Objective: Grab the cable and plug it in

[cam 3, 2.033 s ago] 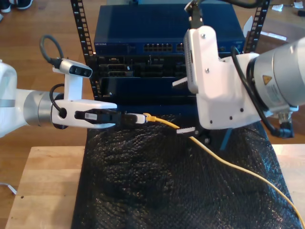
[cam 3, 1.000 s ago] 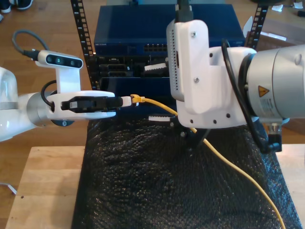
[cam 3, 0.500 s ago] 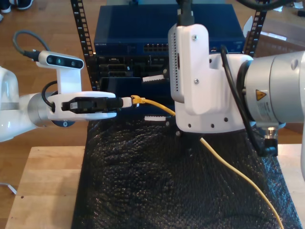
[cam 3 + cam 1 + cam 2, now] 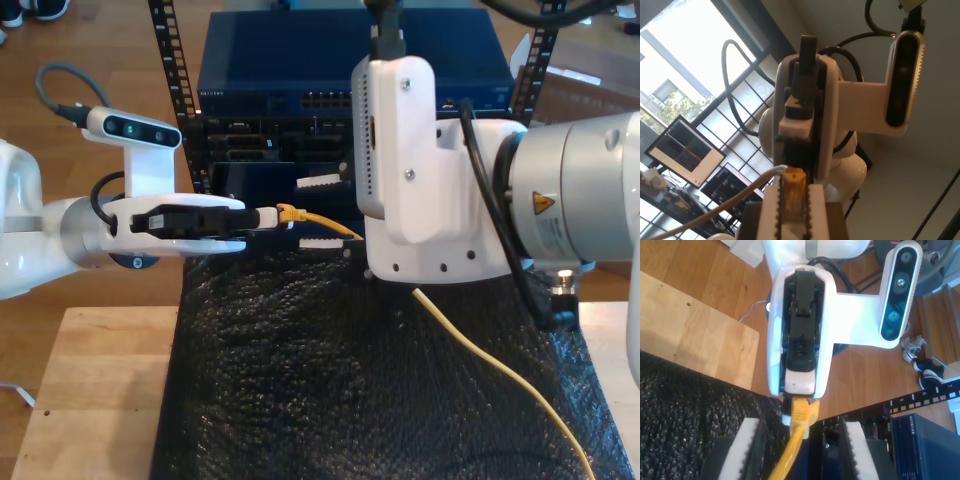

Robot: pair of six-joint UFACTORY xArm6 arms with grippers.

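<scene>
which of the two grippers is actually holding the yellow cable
My first gripper, at the exterior view's left, is shut on the cable at its plug end. My second gripper stands open around the cable.

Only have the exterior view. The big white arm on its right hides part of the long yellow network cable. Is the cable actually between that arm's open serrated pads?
Observer: Yes. In the second wrist view, the long yellow network cable runs between my second gripper's white serrated pads, with a gap on both sides.
Operator: And the other arm's grip on the plug end?
Observer: In the first wrist view, my first gripper has the cable's yellow end pinched between its white toothed pads.
</scene>
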